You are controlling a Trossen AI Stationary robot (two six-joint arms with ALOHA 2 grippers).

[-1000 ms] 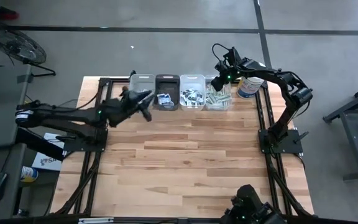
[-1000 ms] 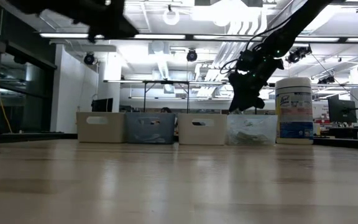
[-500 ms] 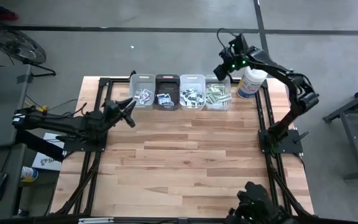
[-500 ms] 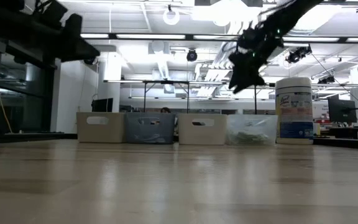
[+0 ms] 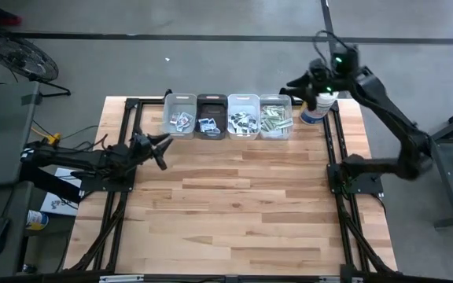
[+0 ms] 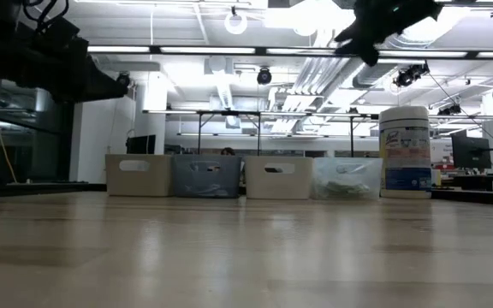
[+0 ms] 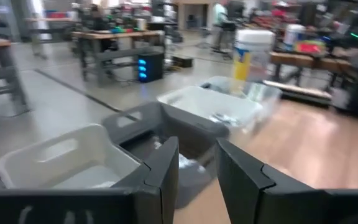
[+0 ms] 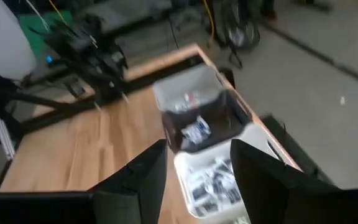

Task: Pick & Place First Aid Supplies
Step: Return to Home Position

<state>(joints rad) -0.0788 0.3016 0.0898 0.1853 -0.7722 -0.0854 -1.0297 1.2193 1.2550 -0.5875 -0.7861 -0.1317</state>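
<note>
The first aid supplies lie as small paper packets (image 5: 244, 123) inside four small bins (image 5: 228, 97) that stand in a row at the table's far edge. My left gripper (image 5: 163, 146) hovers level just short of the leftmost bin (image 7: 73, 162), on its near-left side. Its fingers (image 7: 166, 171) stand a little apart with nothing between them. My right gripper (image 5: 296, 81) hangs high above the table's far right. It is beside the white canister (image 5: 317, 106) and open (image 8: 194, 171), also with nothing between its fingers.
The tall white canister (image 6: 405, 152) with a blue label stands right of the bins. Black frame rails (image 5: 333, 149) run along the table's left and right sides. The wide wooden tabletop (image 5: 234, 204) lies in front of the bins.
My left gripper has drawn back from above the leftmost bins toward the table's left and near edges, and has sunk lower. My right gripper has risen steeply from just above the rightmost bin and swung toward the canister. The bins and packets have stayed put.
</note>
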